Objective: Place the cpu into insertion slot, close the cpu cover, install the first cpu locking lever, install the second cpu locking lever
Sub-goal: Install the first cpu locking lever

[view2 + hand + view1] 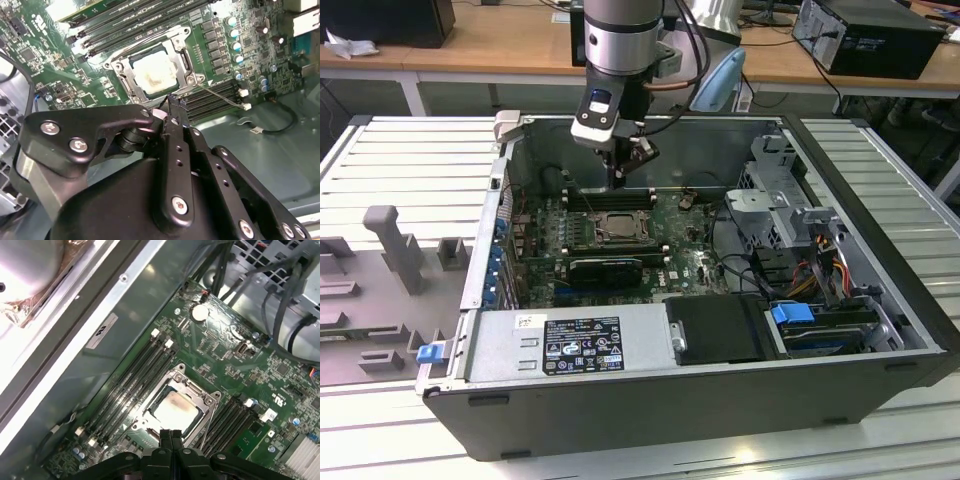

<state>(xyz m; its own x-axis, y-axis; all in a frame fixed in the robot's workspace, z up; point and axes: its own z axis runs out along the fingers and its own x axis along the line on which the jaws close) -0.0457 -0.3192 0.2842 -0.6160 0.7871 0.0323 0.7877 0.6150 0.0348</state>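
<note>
The cpu (157, 72) lies flat in the insertion slot (610, 225) on the green board, its silver top smeared with pale paste. The cpu cover (184, 44) lies down around it, the chip showing through the window. In the first wrist view the cpu (175, 407) and the cover (196, 391) sit just beyond the black fingertips. My gripper (170, 436) is shut with nothing between its fingers. It hovers at the socket's edge, over the memory slots, and its tip (175, 102) is close to a thin metal locking lever (220, 95) that angles away from the socket corner.
The open computer case (880, 260) walls the board in on all sides. Long black memory slots (132, 380) flank the socket. A black card (605, 268), drive cage (770, 200), cables (820, 265) and power supply (570, 345) stand around it.
</note>
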